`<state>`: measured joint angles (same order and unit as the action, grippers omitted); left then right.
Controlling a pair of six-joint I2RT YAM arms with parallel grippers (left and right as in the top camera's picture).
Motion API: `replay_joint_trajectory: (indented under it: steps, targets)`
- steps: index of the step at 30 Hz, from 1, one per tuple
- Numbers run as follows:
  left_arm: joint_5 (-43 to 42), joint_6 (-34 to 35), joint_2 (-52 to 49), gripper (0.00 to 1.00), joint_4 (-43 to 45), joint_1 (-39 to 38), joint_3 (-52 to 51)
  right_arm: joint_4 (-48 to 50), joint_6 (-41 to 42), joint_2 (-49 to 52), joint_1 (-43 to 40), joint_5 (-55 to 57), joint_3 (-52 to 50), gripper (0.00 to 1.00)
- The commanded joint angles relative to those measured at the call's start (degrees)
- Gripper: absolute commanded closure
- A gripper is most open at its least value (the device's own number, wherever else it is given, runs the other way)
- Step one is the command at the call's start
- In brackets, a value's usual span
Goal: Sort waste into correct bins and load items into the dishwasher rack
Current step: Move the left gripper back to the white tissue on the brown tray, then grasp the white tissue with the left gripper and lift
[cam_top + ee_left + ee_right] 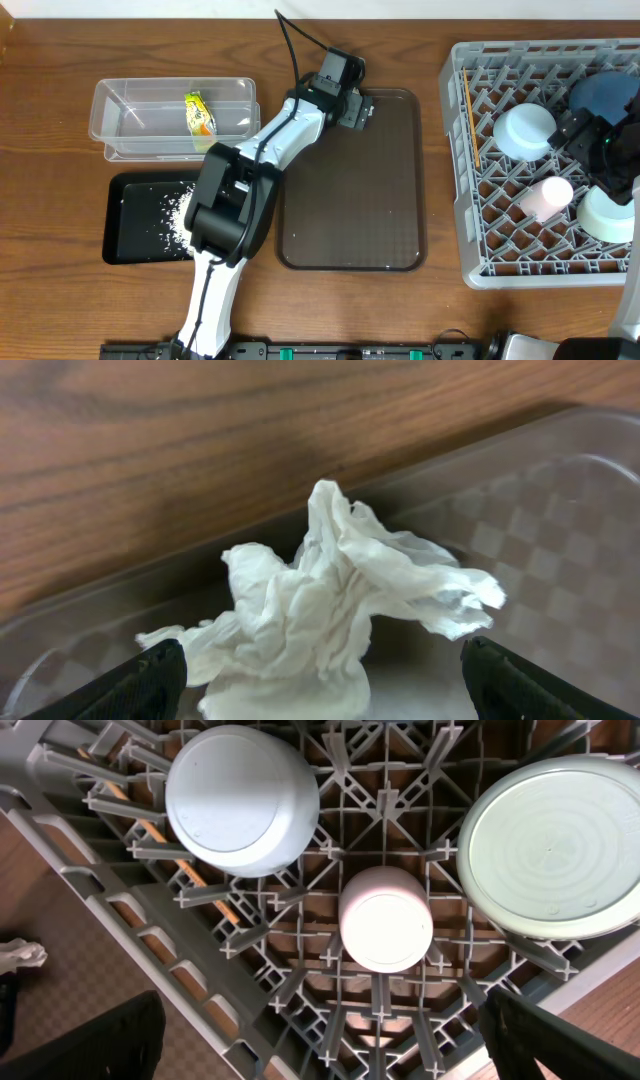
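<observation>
The crumpled white tissue (320,620) lies on the dark brown serving tray (390,200) near the middle of its far edge. My left gripper (325,675) is open, with a finger on each side of the tissue; in the overhead view my left gripper (358,108) hides it. My right gripper (320,1020) is open and empty above the grey rack (480,260). The rack holds the light blue bowl (525,132), dark blue plate (605,95), pink cup (545,197), mint green bowl (605,215) and chopstick (470,120). The wrapper (200,112) lies in the clear tub (130,100). Rice (175,215) lies in the black tray (130,240).
The left arm reaches from the front edge across the black tray's right end to the middle of the brown tray's far edge. The right arm (625,290) comes in over the rack's right side. Bare wood table (400,30) surrounds everything.
</observation>
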<state>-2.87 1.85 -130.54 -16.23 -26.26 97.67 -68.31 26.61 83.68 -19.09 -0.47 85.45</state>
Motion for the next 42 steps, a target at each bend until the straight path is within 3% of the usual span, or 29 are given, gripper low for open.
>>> replay_joint_trajectory:
  steps: [1, 7, 9, 15, 23, 26, 31, 33, 42]
  targets:
    - [0.79, 1.44, -1.77, 0.10, 0.28, 0.20, -0.11, -0.09, 0.79, -0.13, -0.35, 0.02, 0.66, 0.01]
    - [0.81, 1.44, -2.47, 0.14, 0.13, 0.20, -0.11, -0.09, 0.79, -0.13, -0.35, 0.02, 0.66, 0.01]
    - [0.81, 1.44, -2.47, 0.30, 0.28, 0.20, -0.11, -0.07, 0.79, -0.13, -0.35, 0.02, 0.66, 0.01]
    - [1.01, 1.46, -1.40, 0.94, 0.28, 0.20, -0.07, -0.07, 0.79, -0.13, -0.35, 0.02, 0.66, 0.01]
    - [1.11, 1.88, 6.54, 0.94, -0.90, 0.42, -0.04, -0.09, 0.79, -0.13, -0.35, 0.02, 0.66, 0.01]
    - [5.05, 3.56, 11.10, 0.94, -3.56, 1.27, -0.04, -0.07, 0.79, -0.13, -0.35, 0.02, 0.66, 0.01]
    - [23.34, 11.52, 18.38, 0.94, -10.43, 4.85, -0.04, -0.09, 0.79, -0.13, -0.35, 0.02, 0.66, 0.01]
    - [26.77, 15.10, 20.31, 0.94, -13.22, 7.13, -0.07, -0.07, 0.79, -0.13, -0.35, 0.02, 0.66, 0.01]
    - [23.96, 33.46, 21.14, 0.94, -25.38, 21.53, -0.07, -0.09, 0.79, -0.13, -0.35, 0.02, 0.66, 0.01]
